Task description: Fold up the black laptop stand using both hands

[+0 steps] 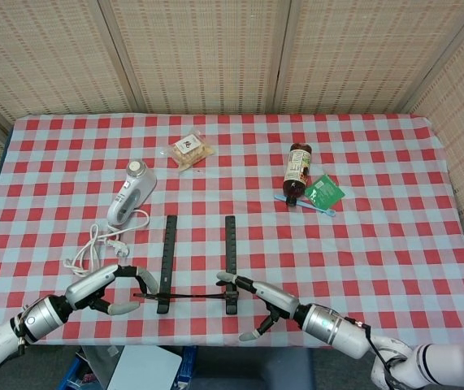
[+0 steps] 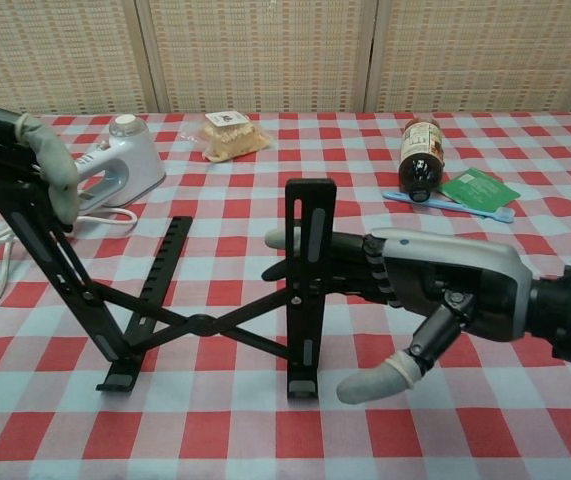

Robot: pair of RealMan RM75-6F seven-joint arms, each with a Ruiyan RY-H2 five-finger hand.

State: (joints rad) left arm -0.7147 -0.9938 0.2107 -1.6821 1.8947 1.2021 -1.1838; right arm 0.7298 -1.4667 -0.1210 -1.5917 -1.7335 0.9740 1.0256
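Right hand (image 2: 435, 290) sits against the right upright of the black laptop stand (image 2: 205, 325), fingers (image 2: 310, 272) reaching across behind the bar, thumb sticking out below and free; looks like pressing rather than a closed grip, so whether it actually holds the bar cannot be told. Left hand (image 2: 25, 155) is wrapped over the top of the left upright, fingers curled on it, holding it. The stand is at the near edge of the checkered table (image 1: 394, 244), between both hands, feet on the cloth.

Progress, as a judgement: early to mid. Both hands are in place, but the rails stand well apart, the cross braces are spread in an X, and the left upright leans outward. Left to do: push the two sides together, flatten the uprights.
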